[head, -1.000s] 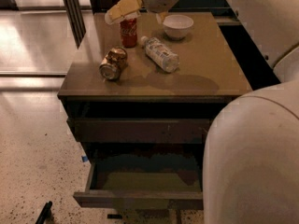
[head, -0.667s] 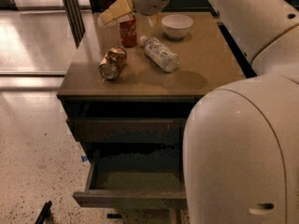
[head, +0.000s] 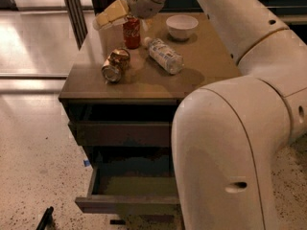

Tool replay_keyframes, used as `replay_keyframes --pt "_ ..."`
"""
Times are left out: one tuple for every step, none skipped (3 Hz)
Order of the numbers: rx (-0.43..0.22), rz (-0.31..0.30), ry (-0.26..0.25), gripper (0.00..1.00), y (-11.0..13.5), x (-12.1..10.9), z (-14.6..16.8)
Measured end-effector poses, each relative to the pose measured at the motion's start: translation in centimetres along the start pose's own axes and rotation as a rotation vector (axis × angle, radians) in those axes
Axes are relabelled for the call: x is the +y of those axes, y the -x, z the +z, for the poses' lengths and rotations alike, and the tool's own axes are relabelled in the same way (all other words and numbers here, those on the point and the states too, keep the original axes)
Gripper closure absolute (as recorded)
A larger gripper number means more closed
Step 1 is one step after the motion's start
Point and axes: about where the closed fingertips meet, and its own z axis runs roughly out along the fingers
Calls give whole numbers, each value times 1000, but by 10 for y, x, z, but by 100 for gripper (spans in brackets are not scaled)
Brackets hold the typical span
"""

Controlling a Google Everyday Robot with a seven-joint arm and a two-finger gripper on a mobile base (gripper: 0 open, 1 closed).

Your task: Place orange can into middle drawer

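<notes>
- The robot's arm fills the right and lower right of the view, hiding the right part of the cabinet and the right end of every drawer.
- The end effector hangs above the far left corner of the bench, just left of the red cola can. It is wide open, and nothing is seen in its grasp.
- The orange can lies on its side near the bench's left edge, silver end towards the front. It is apart from the end effector and from the cola can behind it.
- A clear plastic bottle lies tilted to the right of the orange can, with a gap between them. A white bowl stands further back.
- The middle drawer is pulled out low at the front. The left part of its olive-grey floor shows and the rest is behind the arm.
- The drawer above it is shut.
- Open floor lies left of the cabinet, with a dark object cut off at the bottom edge.
</notes>
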Motion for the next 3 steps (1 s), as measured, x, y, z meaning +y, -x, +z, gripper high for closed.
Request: replay_keyframes --pt "73 20 0 0 -8 1 20" --pt "143 40 37 0 -13 11 47" --pt "199 48 61 0 -16 20 68"
